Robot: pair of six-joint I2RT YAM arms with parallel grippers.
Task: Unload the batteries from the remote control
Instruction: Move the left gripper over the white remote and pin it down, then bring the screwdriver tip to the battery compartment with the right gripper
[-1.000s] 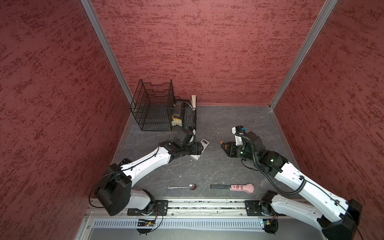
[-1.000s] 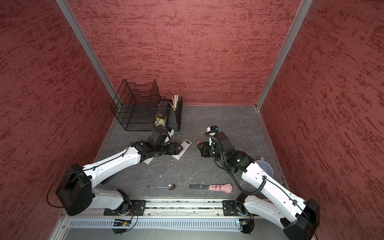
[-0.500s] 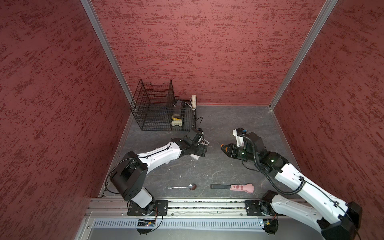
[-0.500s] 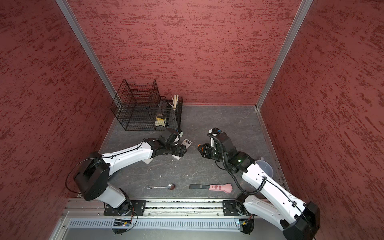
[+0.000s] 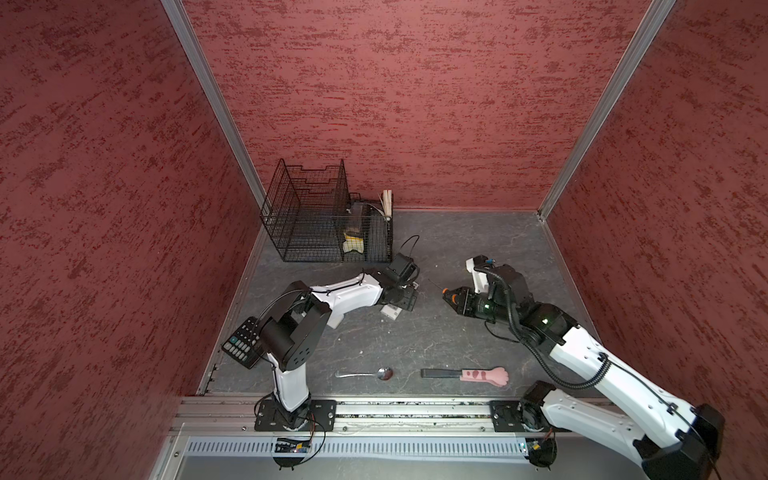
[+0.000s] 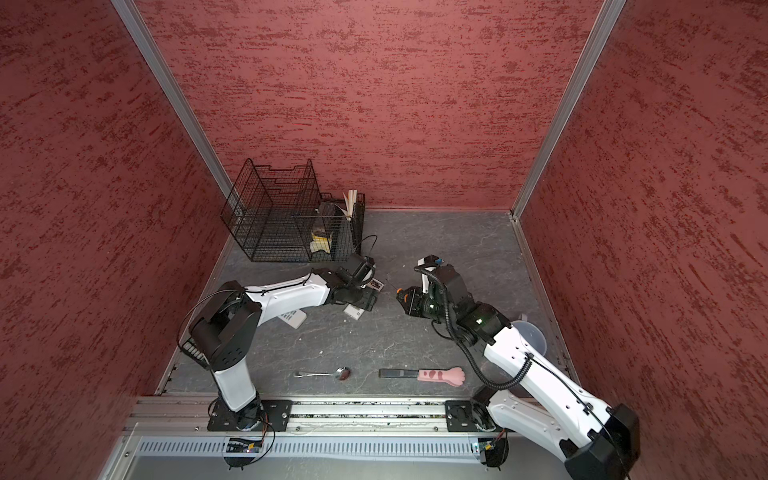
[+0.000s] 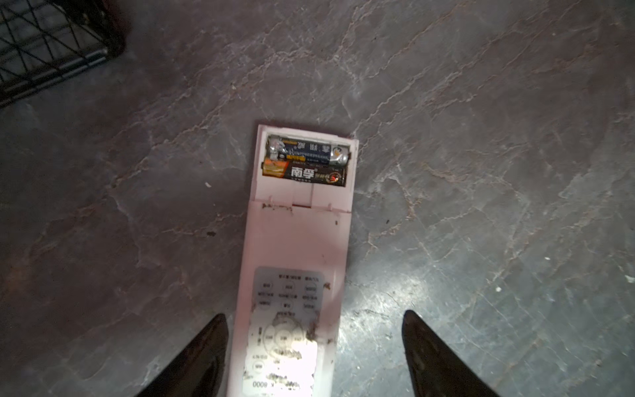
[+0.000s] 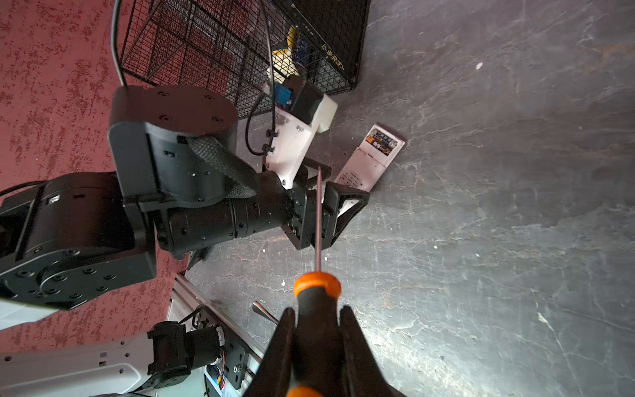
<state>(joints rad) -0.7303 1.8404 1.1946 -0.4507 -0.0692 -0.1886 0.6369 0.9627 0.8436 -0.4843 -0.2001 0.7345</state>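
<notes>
Now, remote: the remote point(image 7: 295, 247) lies flat on the bench point(image 7: 481, 172), bay side up, with no cover over the bay.
Batteries: two batteries point(image 7: 307, 160) sit side by side in the open bay, at the end of the remote farthest from the left fingers point(image 7: 206, 350). Neither is out yet.
Battery axis: both lie across the remote, at right angles to its long axis.
Left fingers: wide and holding nothing. They straddle the remote's near end, one just beside its edge and the other apart from it. Whether they touch the bench cannot be told.
Right fingers: the right fingers point(image 8: 275, 350) are narrow, clamped on the handle of the screwdriver point(image 8: 316, 330), with the shaft pointing ahead.
Key relation: the remote runs straight away from between the left fingers, so the bay lies ahead of them, past their tips. In the right wrist view the screwdriver tip stops short of the bay.
Nearer arm: the left is nearer the remote's body. The right carries the only tool aimed towards the bay.
Likely next: the left pinches across the remote's width to pin it, and the right brings the tip to a battery's end.
</notes>
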